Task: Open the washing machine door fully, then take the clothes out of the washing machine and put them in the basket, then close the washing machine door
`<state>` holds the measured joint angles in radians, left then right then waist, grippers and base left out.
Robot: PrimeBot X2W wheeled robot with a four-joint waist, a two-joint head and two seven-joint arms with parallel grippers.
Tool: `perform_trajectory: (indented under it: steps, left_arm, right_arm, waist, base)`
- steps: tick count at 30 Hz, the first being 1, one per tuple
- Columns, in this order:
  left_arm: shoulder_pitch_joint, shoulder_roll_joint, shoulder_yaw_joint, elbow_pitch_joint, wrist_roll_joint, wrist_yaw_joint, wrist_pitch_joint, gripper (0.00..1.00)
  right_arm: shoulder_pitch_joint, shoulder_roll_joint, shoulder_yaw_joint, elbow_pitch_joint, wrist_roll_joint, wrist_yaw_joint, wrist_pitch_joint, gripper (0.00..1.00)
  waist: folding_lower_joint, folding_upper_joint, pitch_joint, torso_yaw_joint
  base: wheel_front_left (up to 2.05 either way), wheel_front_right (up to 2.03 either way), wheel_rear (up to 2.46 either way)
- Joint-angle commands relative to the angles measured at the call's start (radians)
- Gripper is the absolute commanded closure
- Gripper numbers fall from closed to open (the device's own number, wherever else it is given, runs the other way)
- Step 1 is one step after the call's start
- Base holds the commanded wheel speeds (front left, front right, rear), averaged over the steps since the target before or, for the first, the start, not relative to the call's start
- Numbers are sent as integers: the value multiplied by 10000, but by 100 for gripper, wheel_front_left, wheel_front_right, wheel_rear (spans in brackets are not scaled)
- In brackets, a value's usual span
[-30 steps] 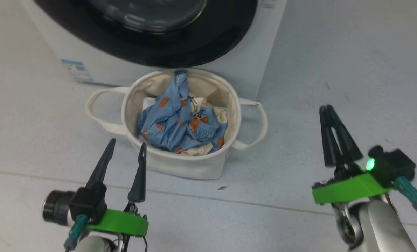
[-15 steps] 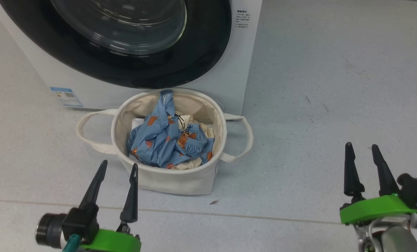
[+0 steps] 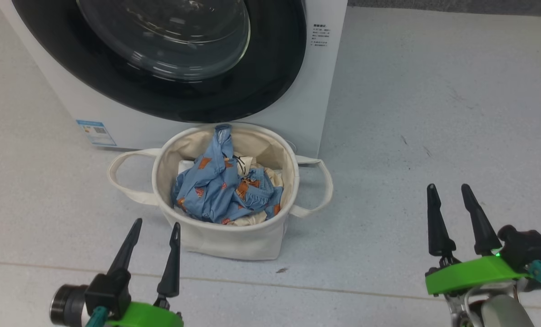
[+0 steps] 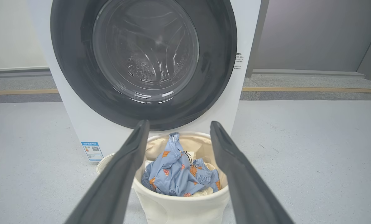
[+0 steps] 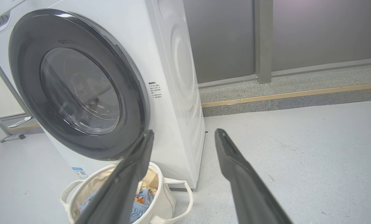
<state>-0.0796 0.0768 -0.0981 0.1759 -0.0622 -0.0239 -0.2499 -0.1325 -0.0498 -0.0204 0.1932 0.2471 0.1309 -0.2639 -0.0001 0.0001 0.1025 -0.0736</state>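
Door [image 3: 163,41]: round, glossy black ring, bulging clear glass; closed flat on the machine [image 3: 315,91].
Basket [image 3: 234,240]: round cream canvas, two loop handles; on the grey floor [image 3: 411,136] below the door.
Clothes [image 3: 220,190]: crumpled blue fabric with orange prints, over cream cloth, in the basket.
Left wrist view: perforated steel drum [image 4: 141,65] behind the glass.
Right wrist view: embossed side panel [image 5: 182,71].
Left claw [image 3: 156,222]: apart, empty.
Right claw [image 3: 448,186]: apart, empty.

The light is bright and even; it probably comes from above. Pale streaks of glare lie on the glass of the washing machine door [image 3: 161,36]. The basket [image 3: 234,240] throws only a soft shadow on the floor [image 3: 434,113]. All views are sharp; in the right wrist view the washing machine [image 5: 173,62] leans and its edges bend slightly.
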Motion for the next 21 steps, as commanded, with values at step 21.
perform_trajectory:
  steps: [21]
  left_arm:
    - [55,-88,443,-468,113,103,-118,0]
  right_arm:
    - [159,-5,390,-520,-111,-2,21,0]
  waist:
    - [1,-1,-189,78]
  base:
    - [0,0,0]
